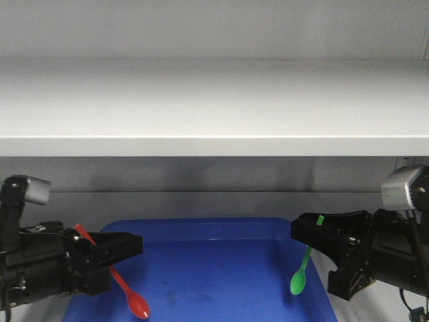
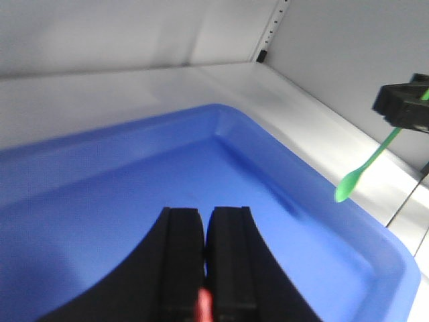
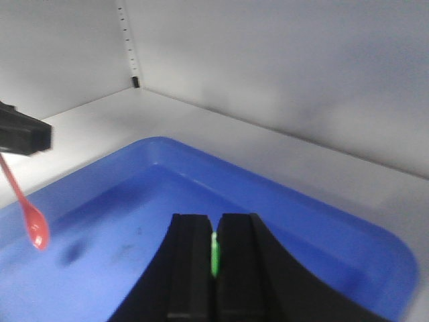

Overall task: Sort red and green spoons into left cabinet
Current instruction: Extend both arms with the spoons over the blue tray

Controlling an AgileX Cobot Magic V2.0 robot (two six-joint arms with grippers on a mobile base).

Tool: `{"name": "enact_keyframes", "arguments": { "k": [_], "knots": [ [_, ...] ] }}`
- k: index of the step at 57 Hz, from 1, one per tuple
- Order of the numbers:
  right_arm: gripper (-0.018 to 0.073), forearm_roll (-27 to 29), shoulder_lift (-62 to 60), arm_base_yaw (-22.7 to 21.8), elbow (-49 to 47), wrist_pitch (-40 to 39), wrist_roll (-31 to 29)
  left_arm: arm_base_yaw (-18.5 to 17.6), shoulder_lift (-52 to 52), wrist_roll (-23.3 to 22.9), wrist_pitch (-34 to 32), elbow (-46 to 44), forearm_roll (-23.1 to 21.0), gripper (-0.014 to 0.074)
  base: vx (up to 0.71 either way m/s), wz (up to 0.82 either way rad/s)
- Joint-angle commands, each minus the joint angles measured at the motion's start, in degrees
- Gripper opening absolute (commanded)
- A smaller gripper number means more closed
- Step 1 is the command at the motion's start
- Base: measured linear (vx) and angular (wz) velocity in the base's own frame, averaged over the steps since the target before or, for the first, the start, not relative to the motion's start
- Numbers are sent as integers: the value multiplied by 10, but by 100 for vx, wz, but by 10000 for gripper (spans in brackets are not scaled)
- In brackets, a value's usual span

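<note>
At the left we see the left gripper (image 1: 131,247), its jaws pinching the handle of the red spoon (image 1: 127,290), whose bowl hangs low over the blue tray (image 1: 208,268). The tray sits inside the cabinet (image 1: 214,107), under its pale shelf. At the right, the right gripper (image 1: 301,231) clamps the green spoon (image 1: 301,274) by its handle, bowl hanging down above the tray's right side.
</note>
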Motion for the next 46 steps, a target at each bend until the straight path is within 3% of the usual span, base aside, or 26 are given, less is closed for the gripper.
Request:
{"name": "enact_keyframes", "arguments": {
  "k": [1,15,29,38,46],
  "knots": [
    [-3,53,10,0,-30,42,2,-16,6,3,0,-26,-53,-1,0,0],
    [-3,53,77,76,-88,-9,9,-48,65,-21,1,-84,-53,-1,0,0],
    [24,53,109,92,-120,-56,83,-49,100,-151,-31,-116,-53,5,0,0],
    [136,53,112,91,-123,-64,110,-49,111,-180,-38,-116,-52,56,0,0],
    [325,53,112,91,-123,-63,111,-49,114,-149,-26,-116,-38,202,0,0]
  ]
}}
